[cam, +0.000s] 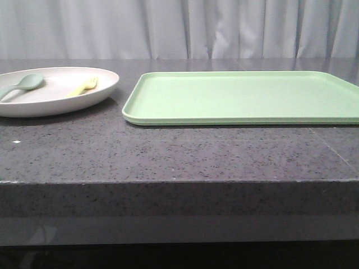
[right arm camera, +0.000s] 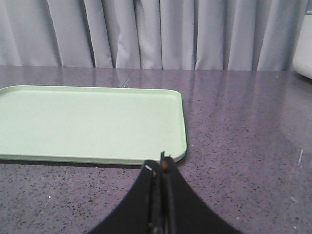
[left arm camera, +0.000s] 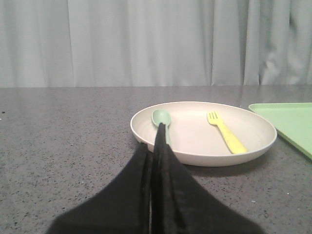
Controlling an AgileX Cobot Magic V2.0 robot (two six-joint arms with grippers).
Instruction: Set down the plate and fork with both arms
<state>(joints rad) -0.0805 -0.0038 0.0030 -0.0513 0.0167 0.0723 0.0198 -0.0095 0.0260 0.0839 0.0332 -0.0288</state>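
So the plate (cam: pixel 53 92) sits at the far left of the dark speckled surface (cam: pixel 168 151), roughly 9 o'clock from the green tray (cam: pixel 241 96) and just beside it without touching. The fork (cam: pixel 84 87) lies inside the plate, toward its 3 o'clock side, tines pointing away from the robot. A grey-green spoon (cam: pixel 22 85) shares the plate over at the 9 o'clock side, with its handle staying inside the rim.

Progress-wise, this looks like the very start. Nothing is on the tray, neither the plate nor the fork is being held, so basically everything is left to do, assuming the tray is the target (that part is a guess).

The left end effector (left arm camera: pixel 158 146) has its black fingers pressed together on nothing, hovering right in front of the plate's near rim and lined up with the spoon. The right end effector (right arm camera: pixel 162 168) is likewise closed up and empty, sitting near the tray's near right corner.

Hard to see: neither arm shows up in the front view at all. The plate's left edge and the spoon's handle end are cut off there, and the tray runs off the right side.
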